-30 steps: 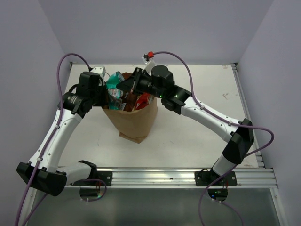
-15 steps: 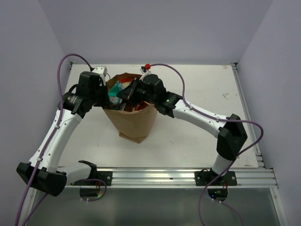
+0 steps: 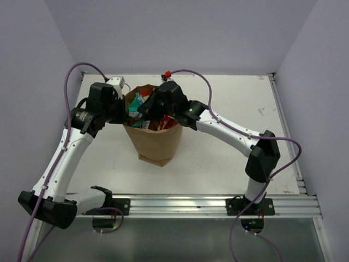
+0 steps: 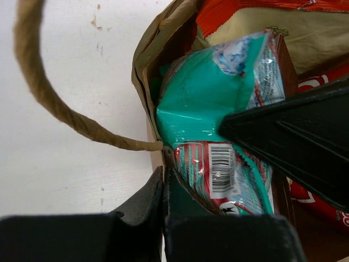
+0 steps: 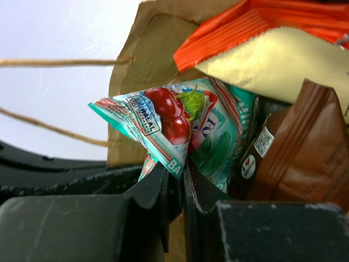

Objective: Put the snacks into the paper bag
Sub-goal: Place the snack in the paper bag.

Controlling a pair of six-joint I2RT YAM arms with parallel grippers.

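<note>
The brown paper bag (image 3: pixel 157 143) stands upright on the table, with several snacks (image 3: pixel 143 107) poking out of its mouth. My left gripper (image 4: pixel 163 183) is shut on the bag's left rim (image 4: pixel 143 82), beside a twisted handle (image 4: pixel 49 103) and a teal packet (image 4: pixel 218 98). My right gripper (image 5: pixel 182 174) reaches into the bag's mouth, its jaws pinching the corner of the green candy bag (image 5: pixel 180 120) with cherries on it. Around it lie a red-orange bag (image 5: pixel 256 27), a cream packet (image 5: pixel 278 65) and a brown one (image 5: pixel 305 153).
Both arms meet over the bag's mouth (image 3: pixel 144 103). White table (image 3: pixel 229 158) runs to the right and in front of the bag. A metal rail (image 3: pixel 207 203) lines the near edge, and grey walls stand on three sides.
My right arm has moved down, its gripper closing on the green candy bag in the paper bag's mouth. The left gripper has kept its hold on the rim.
</note>
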